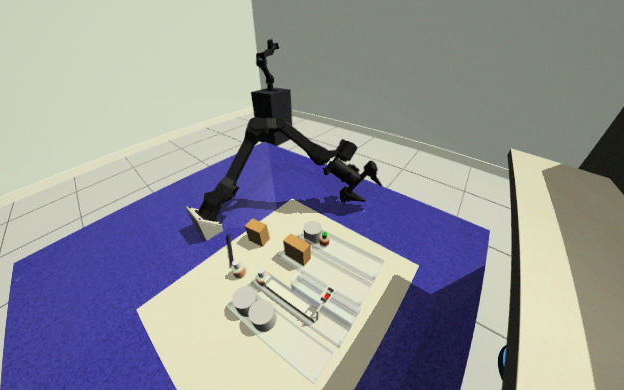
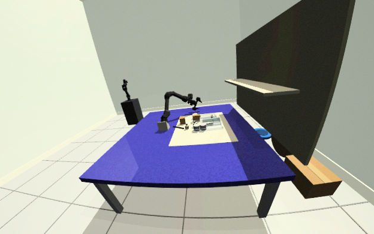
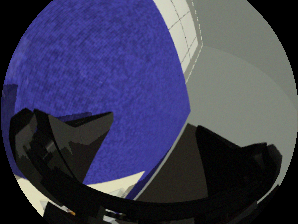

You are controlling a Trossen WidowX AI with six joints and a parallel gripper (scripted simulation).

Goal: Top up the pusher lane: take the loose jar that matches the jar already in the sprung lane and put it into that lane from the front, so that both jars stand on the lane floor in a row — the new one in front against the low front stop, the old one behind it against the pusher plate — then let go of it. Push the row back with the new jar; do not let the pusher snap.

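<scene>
My gripper (image 1: 372, 193) (image 2: 199, 105) (image 3: 156, 123) is open and empty, raised beyond the far edge of the pale board. A loose jar (image 1: 238, 270) (image 2: 186, 127) with a white cap and orange-brown body stands outside the lanes, beside a dark stick. A similar white-capped jar (image 1: 261, 276) stands at the robot-side end of a clear lane, beside a long dark strip (image 1: 287, 302). A green-capped jar (image 1: 324, 239) stands in the far lane. The pusher plate and front stop are too small to tell.
Two grey cylinders (image 1: 244, 300) (image 1: 262, 315) stand in the near lane; another grey cylinder (image 1: 312, 232) is by the green-capped jar. One brown box (image 1: 257, 232) (image 2: 182, 120) stands loose, another brown box (image 1: 297, 249) (image 2: 196, 117) at a lane end. A small red-marked piece (image 1: 327, 296) stands among the lanes.
</scene>
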